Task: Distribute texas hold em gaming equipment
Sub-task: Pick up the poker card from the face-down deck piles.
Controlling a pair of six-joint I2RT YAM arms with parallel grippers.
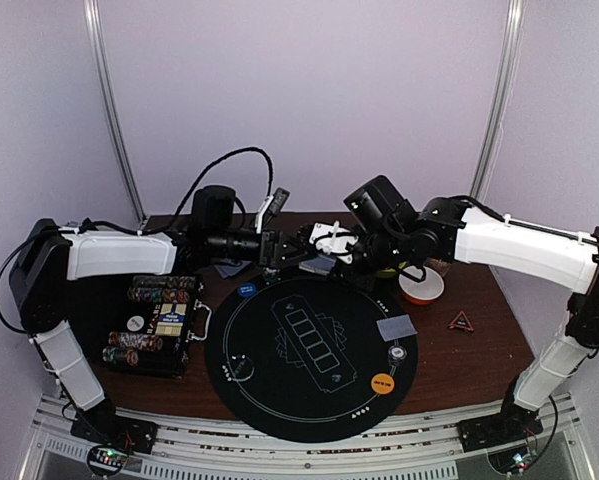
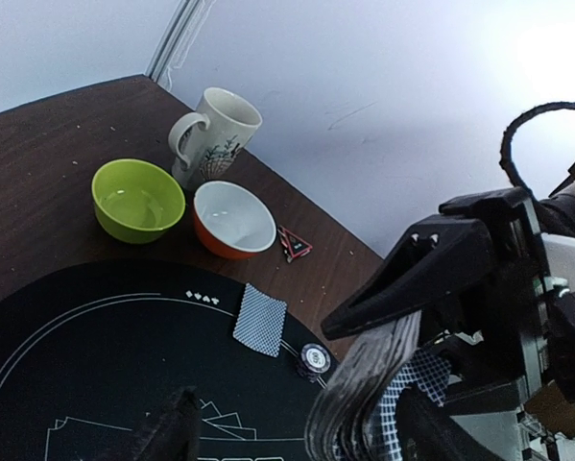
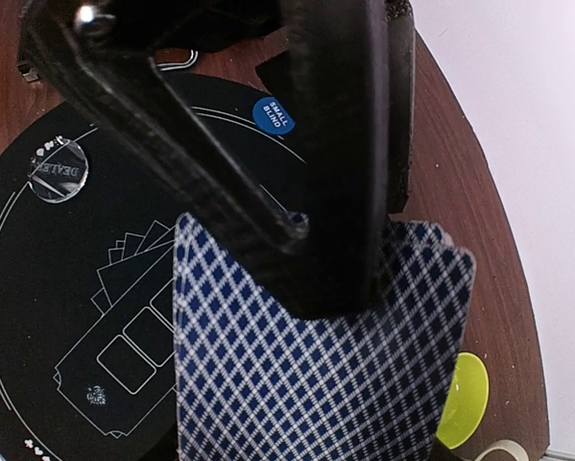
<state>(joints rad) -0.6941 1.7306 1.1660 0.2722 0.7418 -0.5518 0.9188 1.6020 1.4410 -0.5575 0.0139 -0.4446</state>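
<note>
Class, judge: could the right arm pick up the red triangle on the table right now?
Probably not yet: the right end effector is shut on the deck of cards, leaving no free grip. The red triangle itself lies uncovered on that arm's side.

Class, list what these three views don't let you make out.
Right wrist: the deck shows backs only, so faces and count are hidden; it also covers part of the green bowl.
Top external: orange disc, lettering too small to read.
Left wrist: left fingers blurred, cut off by the bottom edge.
</note>
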